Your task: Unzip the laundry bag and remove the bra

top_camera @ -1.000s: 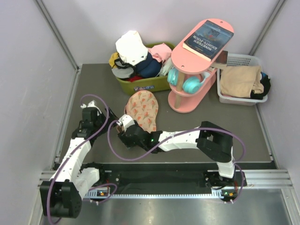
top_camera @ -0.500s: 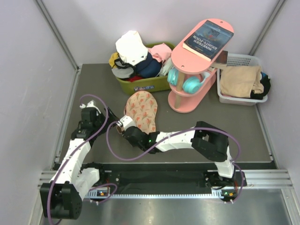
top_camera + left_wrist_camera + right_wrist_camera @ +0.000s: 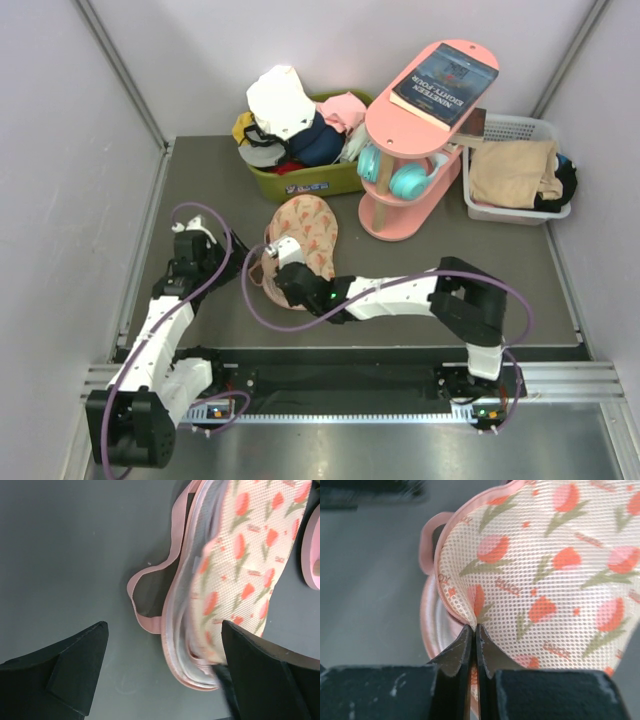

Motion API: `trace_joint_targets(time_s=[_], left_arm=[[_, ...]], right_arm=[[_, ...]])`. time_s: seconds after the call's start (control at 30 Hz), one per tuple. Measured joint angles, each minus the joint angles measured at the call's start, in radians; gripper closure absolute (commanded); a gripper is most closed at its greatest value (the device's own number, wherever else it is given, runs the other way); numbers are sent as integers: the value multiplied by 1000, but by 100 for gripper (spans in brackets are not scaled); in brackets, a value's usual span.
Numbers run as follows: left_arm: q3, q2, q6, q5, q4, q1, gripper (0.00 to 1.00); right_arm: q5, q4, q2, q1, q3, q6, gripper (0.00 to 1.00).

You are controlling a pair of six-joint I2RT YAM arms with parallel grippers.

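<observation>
Oval peach mesh laundry bag (image 3: 310,230) with tulip print lies on the grey table (image 3: 450,250). The right gripper (image 3: 474,627), closed, pinches its top layer by the pink trim (image 3: 438,567). The left gripper (image 3: 164,626) gapes empty beside it; the bag's contents are hidden.

We only get part of the laundry bag (image 3: 545,565) in both wrist views; it's cut off at the top and right. The right gripper (image 3: 475,630) has its jaws pinched on the mesh edge, and we can't tell if a zip pull's in there. There's a dark blur (image 3: 370,490) top left, no clue what. The bag's inside is hidden.
</observation>
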Motion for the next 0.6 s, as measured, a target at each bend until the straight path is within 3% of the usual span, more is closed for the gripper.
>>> trace_joint_targets(time_s=[0.3, 0.6], left_arm=[[-58, 23, -5, 66, 61, 0, 12], [-94, 178, -15, 162, 186, -8, 25]], right_arm=[[19, 47, -285, -98, -212, 143, 100], [40, 68, -345, -102, -274, 187, 100]])
